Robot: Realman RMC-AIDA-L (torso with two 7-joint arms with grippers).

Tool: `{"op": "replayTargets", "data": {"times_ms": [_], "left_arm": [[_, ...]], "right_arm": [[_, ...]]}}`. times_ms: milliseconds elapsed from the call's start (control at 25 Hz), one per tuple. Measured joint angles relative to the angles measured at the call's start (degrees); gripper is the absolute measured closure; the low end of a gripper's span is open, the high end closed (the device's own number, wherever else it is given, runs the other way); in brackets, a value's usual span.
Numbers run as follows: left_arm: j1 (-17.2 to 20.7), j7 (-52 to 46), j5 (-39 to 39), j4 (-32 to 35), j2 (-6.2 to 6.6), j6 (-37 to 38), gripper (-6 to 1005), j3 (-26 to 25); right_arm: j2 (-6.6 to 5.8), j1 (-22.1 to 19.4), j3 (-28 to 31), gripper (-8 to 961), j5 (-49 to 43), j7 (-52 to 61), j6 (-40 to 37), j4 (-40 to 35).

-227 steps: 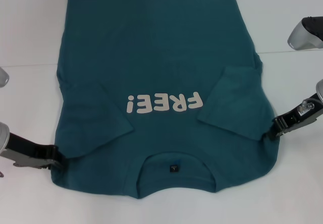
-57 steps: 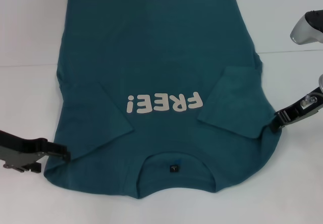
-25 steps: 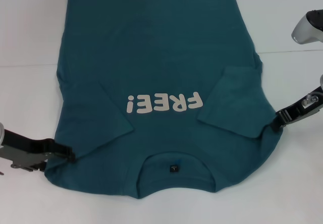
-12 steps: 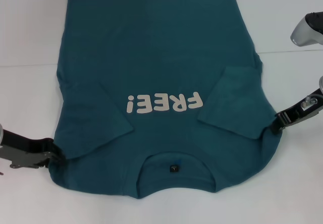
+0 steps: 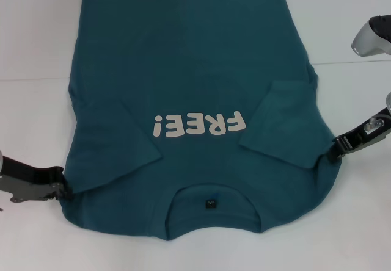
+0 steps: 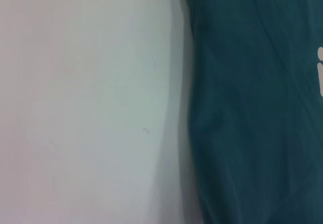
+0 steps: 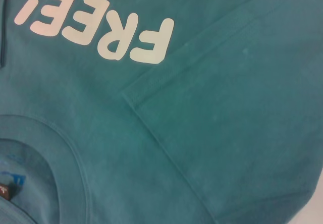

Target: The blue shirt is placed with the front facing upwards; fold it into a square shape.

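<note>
The blue shirt (image 5: 195, 100) lies flat on the white counter (image 5: 36, 118), front up, filling the middle of the head view. Its collar (image 5: 211, 207) with a small black neck label (image 5: 210, 203) is at the near edge, and its hem is at the far edge. The white "FREE!" lettering (image 5: 200, 125) reads upside down from the robot's side. Both short sleeves are folded inward over the chest: the left sleeve (image 5: 116, 143) lies left of the lettering, and the right sleeve (image 5: 284, 124) lies right of it.

The left gripper (image 5: 61, 185) is low at the near left, its tip touching the shirt's edge at the left shoulder. Whether its jaws are closed on cloth cannot be told. The left wrist view shows only the shirt's side edge (image 6: 194, 113) against the bare counter.

The right gripper (image 5: 335, 149) is at the near right, its tip meeting the shirt's edge just below the right sleeve, where the cloth puckers a little. The state of its jaws cannot be told either. The right wrist view looks down on the lettering (image 7: 96, 30), the right sleeve's hem (image 7: 202, 47) and the collar (image 7: 60, 153).
</note>
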Motion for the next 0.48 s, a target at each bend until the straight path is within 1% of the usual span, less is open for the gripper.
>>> {"op": "replayTargets", "data": {"times_ms": [80, 320, 480], "left_arm": [[-0.1, 0.3, 0.0, 0.1, 0.0, 0.2, 953, 0.1], [-0.2, 1.7, -0.1, -0.4, -0.07, 0.5, 952, 0.8], [0.4, 4.1, -2.1, -0.9, -0.17, 0.8, 952, 0.6]], "right_arm": [[0.0, 0.0, 0.0, 915, 0.0, 0.0, 0.1, 0.0], [0.0, 0.0, 0.0, 914, 0.0, -0.6, 0.0, -0.3], [0.0, -0.5, 0.0, 914, 0.0, -1.5, -0.4, -0.5]]}}
